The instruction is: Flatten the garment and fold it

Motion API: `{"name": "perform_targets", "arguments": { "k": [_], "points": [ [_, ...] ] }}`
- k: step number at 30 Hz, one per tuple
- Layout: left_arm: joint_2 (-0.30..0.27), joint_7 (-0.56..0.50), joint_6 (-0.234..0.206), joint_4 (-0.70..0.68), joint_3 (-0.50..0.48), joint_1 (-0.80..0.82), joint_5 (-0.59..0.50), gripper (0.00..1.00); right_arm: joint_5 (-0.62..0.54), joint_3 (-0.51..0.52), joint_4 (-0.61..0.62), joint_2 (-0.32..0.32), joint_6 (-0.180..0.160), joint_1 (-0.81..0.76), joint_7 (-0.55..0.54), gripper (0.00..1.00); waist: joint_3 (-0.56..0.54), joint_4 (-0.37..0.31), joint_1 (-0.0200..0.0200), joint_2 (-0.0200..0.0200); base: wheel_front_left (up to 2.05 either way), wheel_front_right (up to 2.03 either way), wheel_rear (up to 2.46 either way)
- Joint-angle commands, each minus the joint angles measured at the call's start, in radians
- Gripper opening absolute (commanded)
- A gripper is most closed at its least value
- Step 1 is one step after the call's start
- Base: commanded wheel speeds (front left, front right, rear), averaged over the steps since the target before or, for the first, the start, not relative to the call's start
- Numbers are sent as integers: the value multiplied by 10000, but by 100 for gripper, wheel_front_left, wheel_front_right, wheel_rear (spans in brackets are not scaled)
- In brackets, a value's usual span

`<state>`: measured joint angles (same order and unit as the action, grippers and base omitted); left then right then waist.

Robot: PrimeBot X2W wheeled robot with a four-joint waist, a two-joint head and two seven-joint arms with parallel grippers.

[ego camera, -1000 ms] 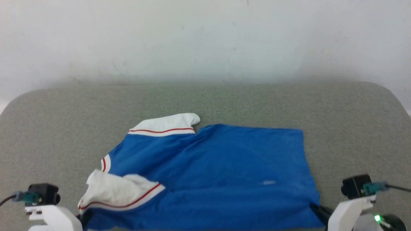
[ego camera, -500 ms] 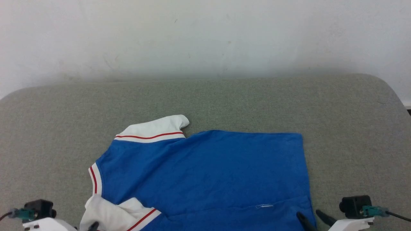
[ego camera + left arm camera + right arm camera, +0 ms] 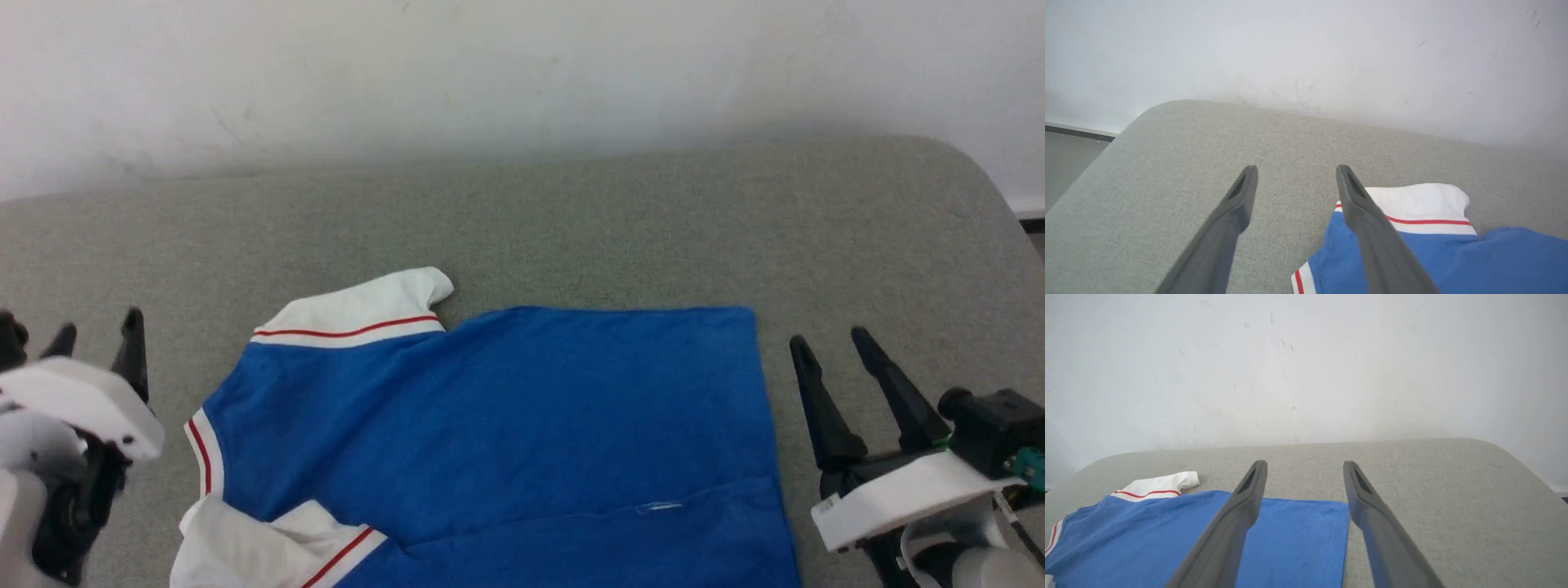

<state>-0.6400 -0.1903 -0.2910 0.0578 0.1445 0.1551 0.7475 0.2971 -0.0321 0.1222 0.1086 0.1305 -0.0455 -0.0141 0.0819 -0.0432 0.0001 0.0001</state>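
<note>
The garment lies mostly flat at lower centre on the grey cushion — one sleeve bunched at lower left — while the left gripper and right gripper flank it, fingers apart and empty (likely poised to regrasp).

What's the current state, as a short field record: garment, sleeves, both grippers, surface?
garment: lies on the surface, collar toward robot's left, hem toward right; blue body mostly flat, one crease near the front edge
far sleeve: white, spread out
near sleeve: white, bunched up
left gripper: open, left of the garment, holding nothing
right gripper: open, right of the hem, holding nothing
surface: grey fabric
folding: not yet done
</note>
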Motion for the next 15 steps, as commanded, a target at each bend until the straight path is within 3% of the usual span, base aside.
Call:
{"name": "perform_targets", "arguments": {
  "k": [1,7,15],
  "points": [
    [14,145,140,297,22,515,-116,100,-93,-18,147,-51,2,286,108,100,952,-476,-1,-1,0,0,0],
    [108,103,978,1483,615,2878,-409,100,-271,-275,364,-133,2,1016,413,100,1986,-1022,-1,-1,0,0,0],
    [455,-1592,2741,2873,1968,4961,-148,100,-260,-526,29,-276,2,1386,688,100,2427,-1525,-1,-1,0,0,0]
  ]
}}
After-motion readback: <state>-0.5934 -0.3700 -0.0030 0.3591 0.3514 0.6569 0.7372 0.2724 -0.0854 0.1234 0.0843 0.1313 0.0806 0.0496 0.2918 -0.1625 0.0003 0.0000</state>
